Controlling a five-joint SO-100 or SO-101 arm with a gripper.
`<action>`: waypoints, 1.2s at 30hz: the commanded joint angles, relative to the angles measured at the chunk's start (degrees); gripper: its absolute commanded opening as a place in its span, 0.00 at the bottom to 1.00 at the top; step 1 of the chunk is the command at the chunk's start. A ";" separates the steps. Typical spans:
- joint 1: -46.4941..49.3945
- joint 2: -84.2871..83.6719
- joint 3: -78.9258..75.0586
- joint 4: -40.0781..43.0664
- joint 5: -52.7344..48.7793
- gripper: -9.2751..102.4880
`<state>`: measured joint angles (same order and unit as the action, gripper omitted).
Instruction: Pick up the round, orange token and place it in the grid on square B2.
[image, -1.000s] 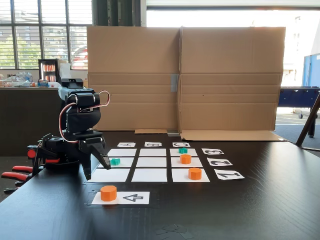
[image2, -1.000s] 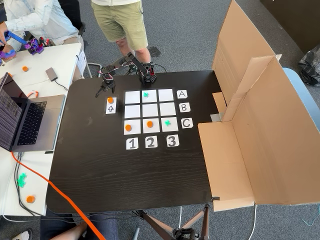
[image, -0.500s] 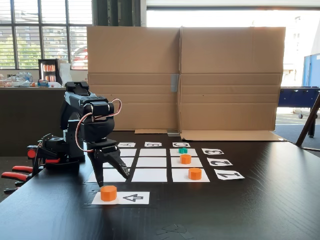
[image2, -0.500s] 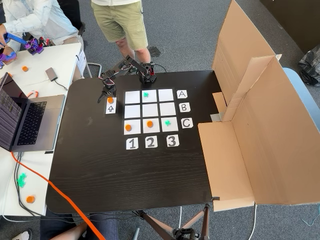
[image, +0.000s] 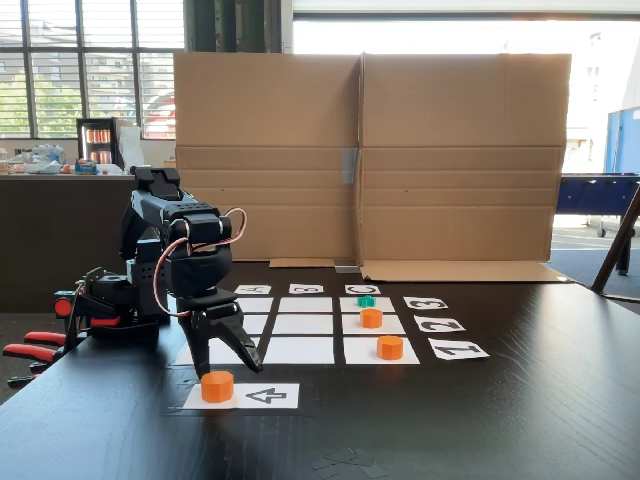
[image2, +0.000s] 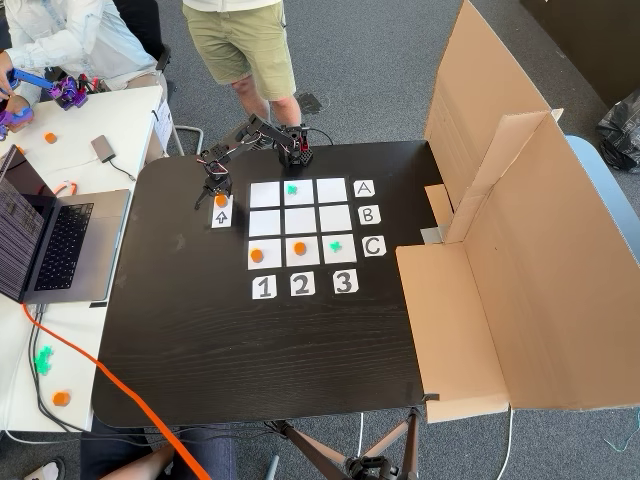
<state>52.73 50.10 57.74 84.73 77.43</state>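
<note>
Cardboard screen (image: 370, 160): large, folded, upright across upper half of a fixed view; right side of frame in the high fixed view.

Black table (image2: 250, 350): frame centre in the high fixed view, bearing all task items.

Laptop (image2: 50, 240): left edge of frame, on adjoining white table.

Arm (image: 175, 260): black, left of centre, folded forward and down.

Grid (image2: 300, 220): 3x3 white rectangles, centre-top of table; label cards A B C at right, 1 2 3 below. Two orange tokens and one teal token along lowest row, a further teal token in top row, as framed from above.

Square B2 (image2: 300, 219): centre rectangle, bare.

Arrow card (image: 262, 396): lower left of centre, apart from grid.

Gripper (image: 220, 368): fingers spread moderately wide, pointing down, nothing held; tips low, just above and behind token, apparently not yet touching.

Round, orange token (image: 217, 386): upright on left end of arrow card, directly beneath the open jaws in the low view; at the gripper tip in the high view (image2: 221, 201). Short vertical axis, flat top up. Judged: short straight descent to straddle it, then closure; B2 lying to lower right of token in the high view.
</note>
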 joint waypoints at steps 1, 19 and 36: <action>-0.44 -0.09 -2.81 -0.53 0.88 0.69; -0.18 -1.93 -3.96 -0.88 1.76 0.17; 0.97 1.67 -3.52 -1.76 0.26 0.08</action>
<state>52.73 47.99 55.81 83.94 78.31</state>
